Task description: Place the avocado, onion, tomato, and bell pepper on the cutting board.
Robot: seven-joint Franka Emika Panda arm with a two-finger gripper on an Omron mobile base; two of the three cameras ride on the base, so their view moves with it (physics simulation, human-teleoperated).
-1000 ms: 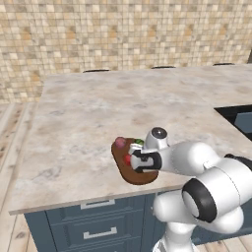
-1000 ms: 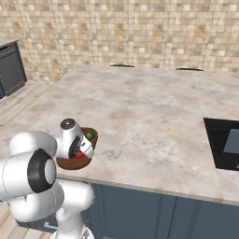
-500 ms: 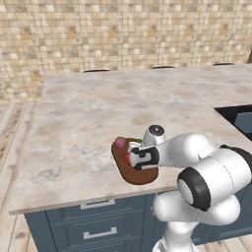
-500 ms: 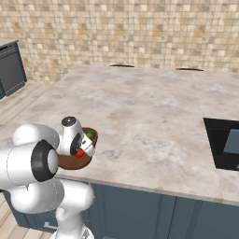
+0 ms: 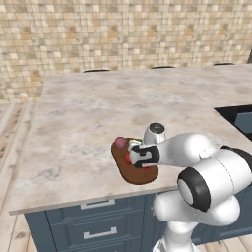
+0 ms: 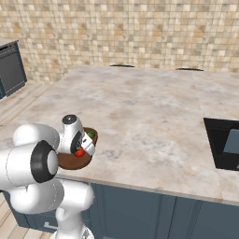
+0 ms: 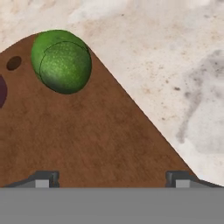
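"Fingertips (image 7: 46, 179) first: how do they stand in the hand view?"

"Wide apart, one at each lower corner. The gripper (image 7: 112, 180) is spread with nothing between the tips but bare brown wood."

"So it hangs over the cutting board (image 7: 100, 131)?"

"Yes, close above it. From the left base view the gripper (image 5: 140, 156) sits over the middle of the cutting board (image 5: 141, 176), which lies near the front edge of the counter (image 5: 83, 123)."

"What lies on the board nearest the hand?"

"A red item (image 6: 80, 152), just under the gripper (image 6: 83, 145) in the right base view, resting on the cutting board (image 6: 69, 163). A second red item (image 5: 128, 158) peeks out beside the wrist from the left. I cannot tell whether it is the tomato or the bell pepper."

"And beyond that?"

"The avocado (image 7: 61, 61), green and pebbled, at the far rounded end of the board, next to a small dark hole (image 7: 14, 62) in the wood. From the right the avocado (image 6: 90, 134) shows at the board's far rim."

"The onion?"

"The onion (image 5: 120, 142) is on the far end too, pinkish, close to the avocado; in the hand view a purple sliver of the onion (image 7: 1, 92) touches the left edge."

"Farther still?"

"Open marble counter (image 6: 149, 107), a dark sunken cutout (image 6: 224, 144) to the right, then the tiled wall (image 5: 123, 34)."
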